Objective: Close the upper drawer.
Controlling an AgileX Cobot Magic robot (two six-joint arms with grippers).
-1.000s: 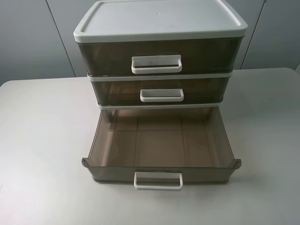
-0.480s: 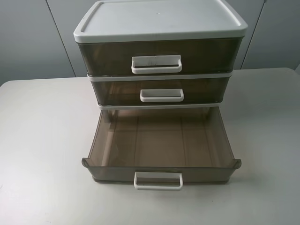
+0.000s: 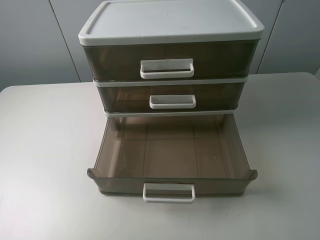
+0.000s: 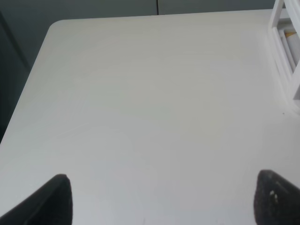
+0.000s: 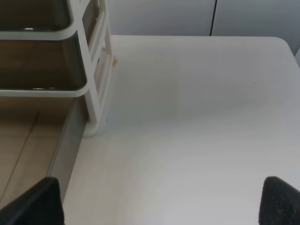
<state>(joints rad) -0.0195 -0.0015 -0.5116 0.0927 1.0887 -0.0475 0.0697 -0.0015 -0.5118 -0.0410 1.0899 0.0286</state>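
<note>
The upper drawer (image 3: 170,59) is the top one of a white-framed cabinet (image 3: 170,22). It is smoky brown with a wide white loop handle (image 3: 167,68), and its front sits pushed in, flush with the frame. Neither gripper shows in the exterior high view. My left gripper (image 4: 164,201) is open and empty over bare table, with the cabinet's white frame (image 4: 286,56) off to one side. My right gripper (image 5: 159,201) is open and empty over the table beside the cabinet's corner post (image 5: 91,93).
The middle drawer (image 3: 172,97) is shut. The bottom drawer (image 3: 172,150) is pulled far out toward the table's front and is empty; its white handle (image 3: 169,192) is near the front edge. White table (image 3: 45,150) lies on both sides of the cabinet.
</note>
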